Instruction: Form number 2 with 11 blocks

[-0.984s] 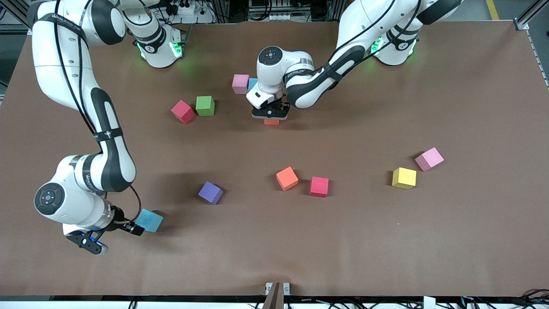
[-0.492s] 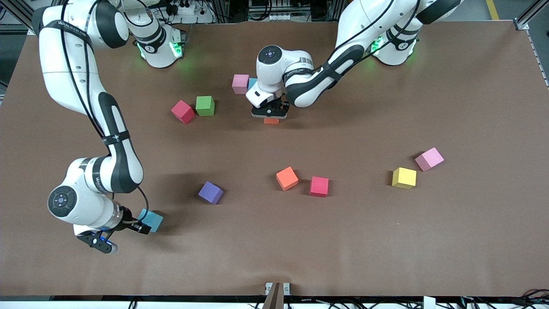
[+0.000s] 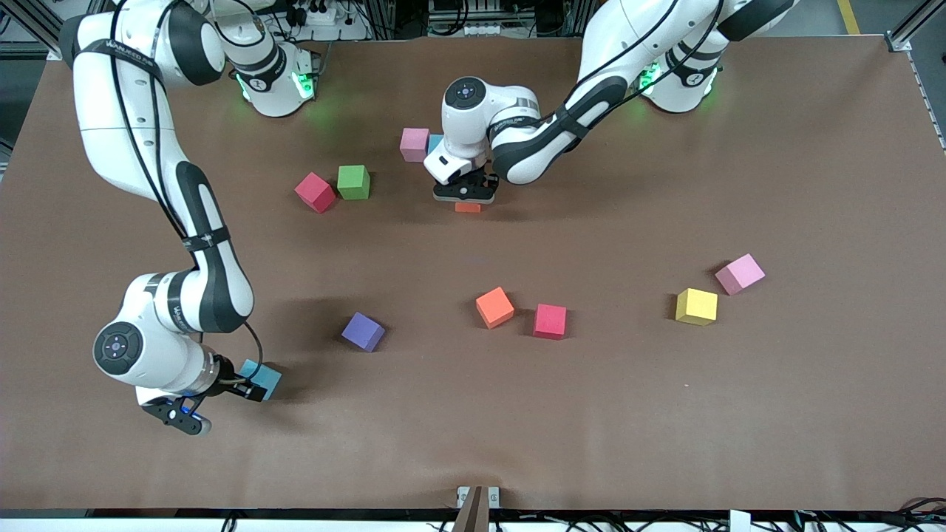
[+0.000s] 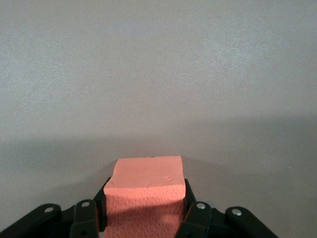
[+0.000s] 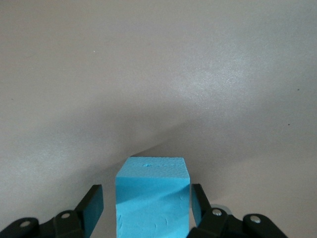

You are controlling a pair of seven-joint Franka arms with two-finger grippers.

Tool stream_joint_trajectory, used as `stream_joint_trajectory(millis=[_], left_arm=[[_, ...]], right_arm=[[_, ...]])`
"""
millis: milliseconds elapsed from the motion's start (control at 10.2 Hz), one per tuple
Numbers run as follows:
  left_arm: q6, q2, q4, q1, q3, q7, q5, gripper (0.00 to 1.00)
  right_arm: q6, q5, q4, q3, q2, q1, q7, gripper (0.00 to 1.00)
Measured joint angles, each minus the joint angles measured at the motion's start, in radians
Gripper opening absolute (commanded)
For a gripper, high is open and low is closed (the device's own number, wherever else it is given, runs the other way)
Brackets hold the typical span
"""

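Brown table [image 3: 665, 414], left gripper [image 3: 467, 201] fingers clamping orange cube [image 4: 144, 191], right gripper [image 3: 240, 390] fingers parted around cyan cube [image 5: 152, 198]

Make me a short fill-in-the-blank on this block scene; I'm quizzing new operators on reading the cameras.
1. The left gripper is shut on an ____ block.
2. The cyan block sits between the fingers of the ____ gripper.
3. The green cube lies beside a ____ block.

Missing words: orange; right; red
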Motion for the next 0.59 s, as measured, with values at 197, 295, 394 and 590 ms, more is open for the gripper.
stream_joint_trajectory(millis=[197,295,394,590], left_arm=[[0.0,0.0,-0.004,0.0,0.0,0.0,0.0,1.0],[0.0,0.001,-0.012,0.0,0.0,0.0,0.0,1.0],[0.0,0.001,-0.017,0.0,0.0,-0.001,0.0,1.0],[0.0,0.001,-0.017,0.0,0.0,-0.002,0.0,1.0]], right_arm=[[0.003,0.0,-0.012,-0.001,0.0,0.0,-0.011,0.81],[0.004,0.0,-0.016,-0.001,0.0,0.0,-0.012,0.81],[0.004,0.0,-0.017,-0.001,0.0,0.0,-0.012,0.81],[0.004,0.0,-0.02,-0.001,0.001,0.002,-0.013,0.8]])
